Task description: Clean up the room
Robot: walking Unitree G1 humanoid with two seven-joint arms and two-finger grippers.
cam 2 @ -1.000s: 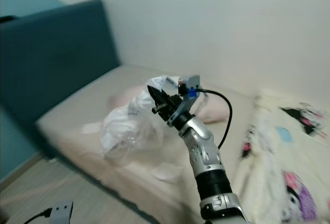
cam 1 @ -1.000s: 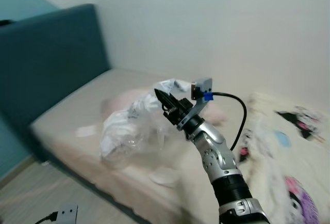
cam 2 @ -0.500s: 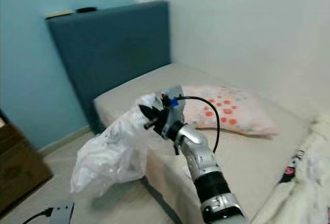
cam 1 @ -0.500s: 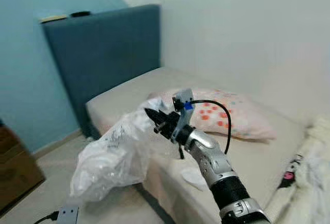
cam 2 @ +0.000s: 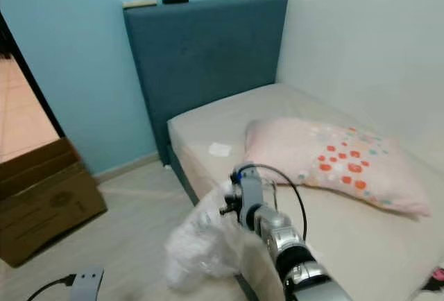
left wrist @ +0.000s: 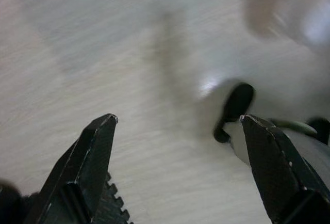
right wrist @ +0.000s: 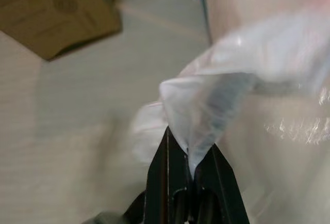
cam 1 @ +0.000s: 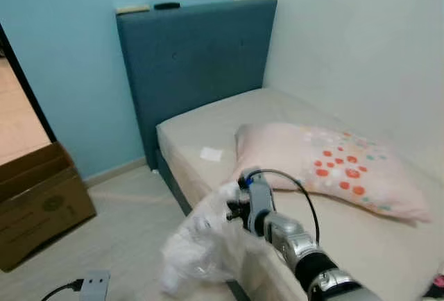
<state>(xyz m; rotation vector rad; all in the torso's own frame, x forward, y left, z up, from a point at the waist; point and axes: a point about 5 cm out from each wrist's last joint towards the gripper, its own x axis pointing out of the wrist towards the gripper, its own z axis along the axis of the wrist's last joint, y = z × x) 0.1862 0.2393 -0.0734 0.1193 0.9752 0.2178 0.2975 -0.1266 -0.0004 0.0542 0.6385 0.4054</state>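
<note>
My right gripper (cam 1: 233, 209) is shut on the top edge of a clear plastic bag (cam 1: 201, 245), which hangs blurred beside the near edge of the bed (cam 1: 208, 131). In the right wrist view the black fingers (right wrist: 167, 157) pinch a fold of the bag (right wrist: 206, 105) above the wooden floor. The left gripper (left wrist: 178, 126) is open over bare floor, nothing between its fingers. A small white scrap (cam 1: 211, 153) lies on the mattress next to a pink pillow (cam 1: 326, 169) with orange dots.
A blue headboard (cam 1: 194, 58) stands at the bed's head, with small items on its top. A cardboard box (cam 1: 38, 200) sits on the floor at left by a doorway. The grey camera bracket of my left arm shows at the bottom left.
The camera has swung left, bringing the headboard, box and doorway into view. The right gripper has dropped lower with the bag still in it.
</note>
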